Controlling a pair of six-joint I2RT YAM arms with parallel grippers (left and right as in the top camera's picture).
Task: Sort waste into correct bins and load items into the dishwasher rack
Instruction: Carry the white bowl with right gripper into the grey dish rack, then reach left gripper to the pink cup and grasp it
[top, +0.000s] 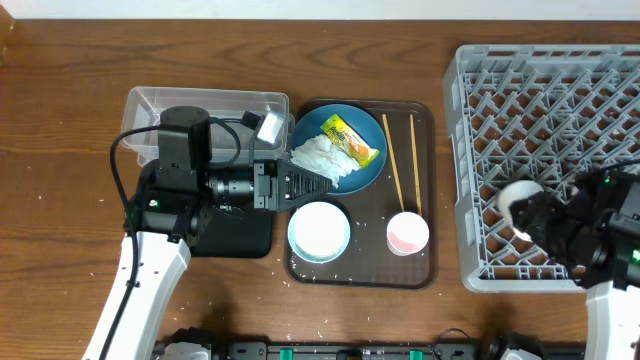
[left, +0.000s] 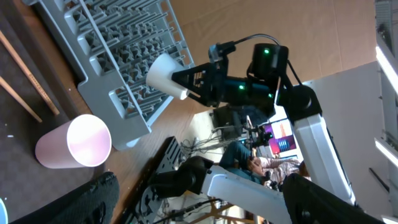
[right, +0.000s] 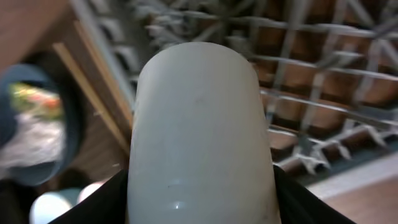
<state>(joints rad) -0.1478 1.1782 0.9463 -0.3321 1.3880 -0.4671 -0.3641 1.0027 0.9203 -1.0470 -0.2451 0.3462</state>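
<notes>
My right gripper (top: 527, 218) is shut on the white cup (top: 512, 194), holding it over the front left part of the grey dishwasher rack (top: 560, 70). In the right wrist view the cup (right: 199, 124) fills the frame between the fingers (right: 199, 199). My left gripper (top: 318, 186) is open and empty above the edge of the dark-blue plate (top: 368, 172), beside the white tissue (top: 325, 155) and the snack wrapper (top: 349, 139). The white bowl (top: 319, 231), the pink cup (top: 408, 234) and two chopsticks (top: 392, 160) lie on the brown tray (top: 425, 265). In the left wrist view its fingers (left: 205, 211) are spread wide.
The clear tub (top: 200, 104) stands at the back left. The black tray (top: 240, 238) lies in front of it, partly under my left arm.
</notes>
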